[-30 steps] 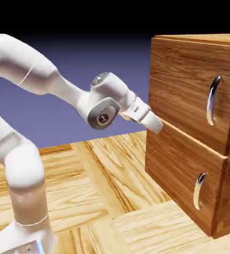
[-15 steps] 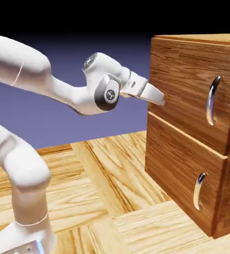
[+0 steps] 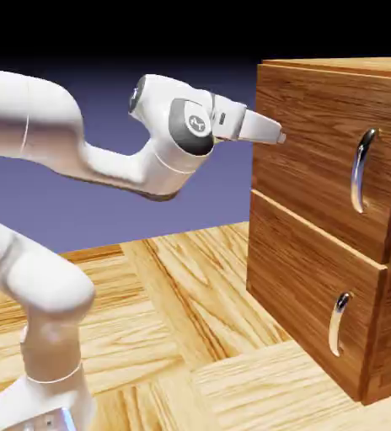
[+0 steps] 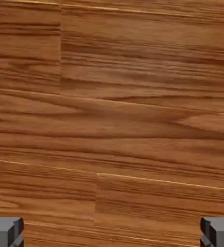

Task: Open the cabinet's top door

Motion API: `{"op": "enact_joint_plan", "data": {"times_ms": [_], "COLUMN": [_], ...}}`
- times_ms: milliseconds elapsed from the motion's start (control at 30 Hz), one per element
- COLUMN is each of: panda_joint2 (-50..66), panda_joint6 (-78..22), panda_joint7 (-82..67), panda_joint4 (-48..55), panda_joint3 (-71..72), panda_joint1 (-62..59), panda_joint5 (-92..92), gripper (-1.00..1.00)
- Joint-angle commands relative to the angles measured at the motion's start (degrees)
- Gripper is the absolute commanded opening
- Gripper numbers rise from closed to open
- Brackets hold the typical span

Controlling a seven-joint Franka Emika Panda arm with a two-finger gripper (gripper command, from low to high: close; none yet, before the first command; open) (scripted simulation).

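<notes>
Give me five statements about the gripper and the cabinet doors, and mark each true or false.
1. The gripper stands at the height of the top door. True.
2. The fingers are clamped on the top door's handle. False: they are spread and empty, at the panel's other edge in the exterior view.
3. The top door has swung open. False: it sits closed on the cabinet.
4. The hand view is filled with wood grain. True.
5. The lower door's handle is the longer one. False: it is shorter.
</notes>
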Motion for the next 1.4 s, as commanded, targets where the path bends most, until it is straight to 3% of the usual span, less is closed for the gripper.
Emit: {"op": "enact_joint_plan", "data": {"times_ms": [0, 1067, 1300, 1333, 1367], "panda_joint2": [-0.43, -14.16, -12.32, -12.32, -12.32], "panda_joint6": [-0.04, -1.21, -2.77, -2.77, -2.77], "panda_joint7": [1.71, 56.34, 57.73, 57.73, 57.73], "panda_joint4": [0.50, 16.52, 24.32, 24.32, 24.32], "panda_joint3": [-1.04, -34.33, -40.30, -40.30, -40.30], "panda_joint1": [0.86, 28.47, 39.18, 39.19, 39.19], "panda_joint5": [-2.50, -82.23, -84.98, -84.98, -84.98], "gripper": [0.00, 0.00, 0.00, -1.00, -1.00]}}
